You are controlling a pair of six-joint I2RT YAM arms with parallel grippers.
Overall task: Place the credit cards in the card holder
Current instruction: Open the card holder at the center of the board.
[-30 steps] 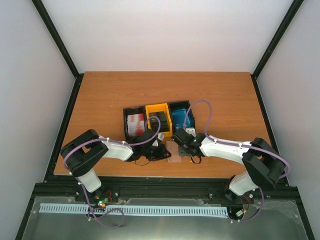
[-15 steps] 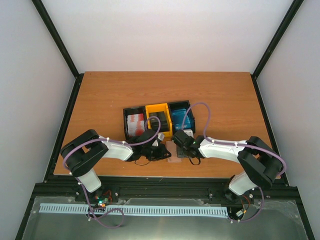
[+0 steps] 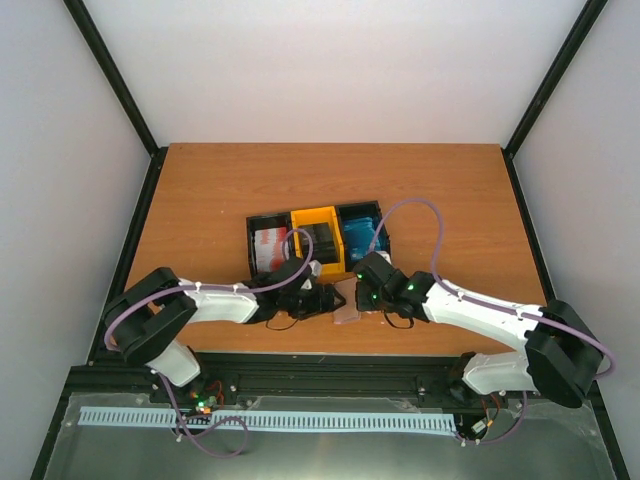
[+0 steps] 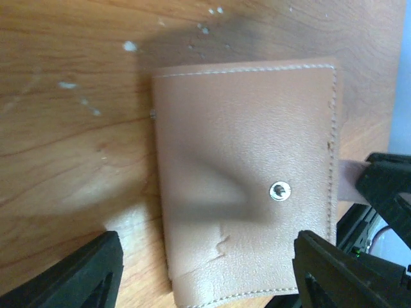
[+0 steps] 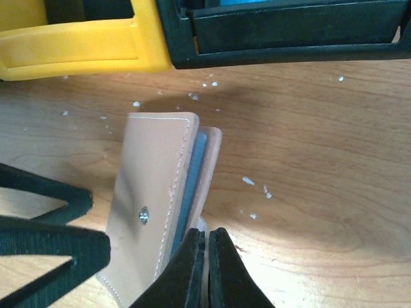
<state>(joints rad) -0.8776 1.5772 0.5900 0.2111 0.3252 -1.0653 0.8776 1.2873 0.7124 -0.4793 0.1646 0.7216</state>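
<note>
Your left gripper [image 4: 209, 256] stood wide open, straddling the folded card holder [image 4: 247, 179] that was held tilted up off the table [image 4: 70, 128] just beside the yellow bin [image 5: 77, 45], while your right gripper [image 5: 205, 234] was fully closed at the holder's edge.

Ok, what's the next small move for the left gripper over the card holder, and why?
Probably lift the left gripper clear of the card holder: its jaws stand open, holding nothing, a blue card edge shows between the holder's flaps, and the right gripper is shut at the holder's edge, seemingly steadying it.
</note>
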